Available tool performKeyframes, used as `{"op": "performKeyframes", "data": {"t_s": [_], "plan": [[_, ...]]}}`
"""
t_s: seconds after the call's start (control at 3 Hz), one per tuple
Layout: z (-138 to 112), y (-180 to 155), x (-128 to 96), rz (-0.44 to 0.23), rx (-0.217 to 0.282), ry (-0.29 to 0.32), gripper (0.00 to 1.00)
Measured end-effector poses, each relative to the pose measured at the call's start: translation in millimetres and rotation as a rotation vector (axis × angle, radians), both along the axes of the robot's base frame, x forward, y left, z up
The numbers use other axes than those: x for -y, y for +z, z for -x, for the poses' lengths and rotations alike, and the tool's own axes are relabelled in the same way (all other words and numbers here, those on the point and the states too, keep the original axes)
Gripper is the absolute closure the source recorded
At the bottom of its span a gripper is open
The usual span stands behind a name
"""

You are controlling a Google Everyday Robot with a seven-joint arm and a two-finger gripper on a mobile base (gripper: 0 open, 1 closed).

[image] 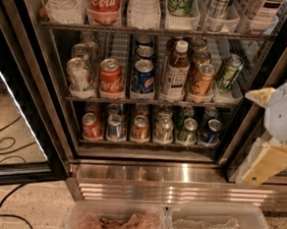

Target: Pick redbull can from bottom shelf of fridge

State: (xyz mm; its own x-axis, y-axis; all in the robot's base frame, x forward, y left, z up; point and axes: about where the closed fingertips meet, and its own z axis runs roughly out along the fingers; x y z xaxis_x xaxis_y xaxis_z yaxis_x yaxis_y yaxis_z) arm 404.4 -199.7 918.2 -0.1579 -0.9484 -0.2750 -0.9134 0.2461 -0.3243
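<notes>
The fridge [178, 174] stands with its glass door open, and the drinks on the wire racks are in plain view above the ribbed steel base. The bottom shelf [146, 144] carries a row of small cans in clear plastic lanes. The redbull can [115, 127] is the second from the left in the front row, upright, with its silver top towards the camera. It stands just beside a red can [92, 126] on its left and an orange can [140, 127] on its right. Further right there are a silver can [164, 129], a green can [187, 130] and a blue can [210, 130]. The pincer [252, 138] hangs at the right edge of the view, in front of the fridge's right frame, well apart from the redbull can. Its two yellowish fingers [268, 164] are spread apart and nothing is between them. Below the fridge, two clear plastic bins [118, 222] lie side by side.
</notes>
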Motion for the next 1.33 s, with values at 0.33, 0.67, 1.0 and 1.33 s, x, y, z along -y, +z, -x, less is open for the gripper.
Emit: {"op": "performKeyframes", "data": {"t_s": [0.33,0.67,1.0,1.33], "plan": [[-12.8,-4.8,-0.7,-0.012,0.048,-0.013,0.00],[-12.9,-4.4,-0.9,-0.013,0.049,-0.013,0.00],[-5.0,-26.4,-20.6,-0.074,0.046,-0.029,0.00],[14.2,-55.1,-62.0,-0.162,0.061,-0.086,0.00]]}}
